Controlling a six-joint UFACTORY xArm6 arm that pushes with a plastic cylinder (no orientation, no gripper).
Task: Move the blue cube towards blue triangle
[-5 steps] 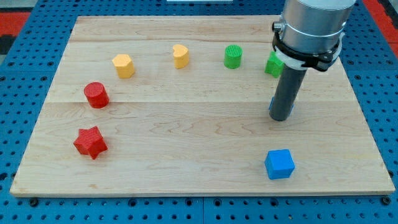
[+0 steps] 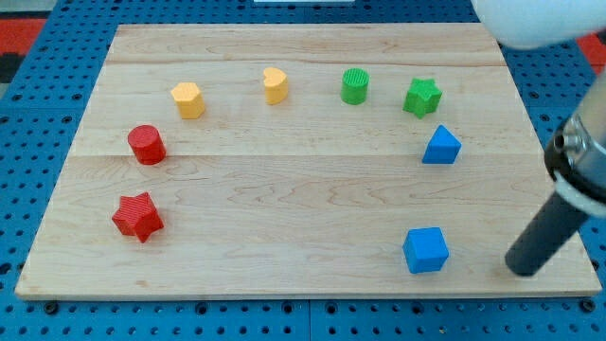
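The blue cube [image 2: 425, 250] sits near the view's bottom right of the wooden board [image 2: 284, 189]. The blue triangle [image 2: 441, 146] lies above it, toward the view's right. My tip [image 2: 522, 271] rests on the board at the bottom right, to the right of the blue cube and slightly below its level, with a clear gap between them. The dark rod slants up to the right from the tip.
A green star [image 2: 422, 97] and a green cylinder [image 2: 354, 86] sit near the top right. Two yellow blocks, one [image 2: 276, 84] and another [image 2: 187, 99], sit at top left of centre. A red cylinder [image 2: 147, 144] and a red star [image 2: 138, 216] lie at the left.
My tip moved from beside the blue triangle down and to the right, to the board's bottom right corner. The blue triangle is uncovered now. No block moved.
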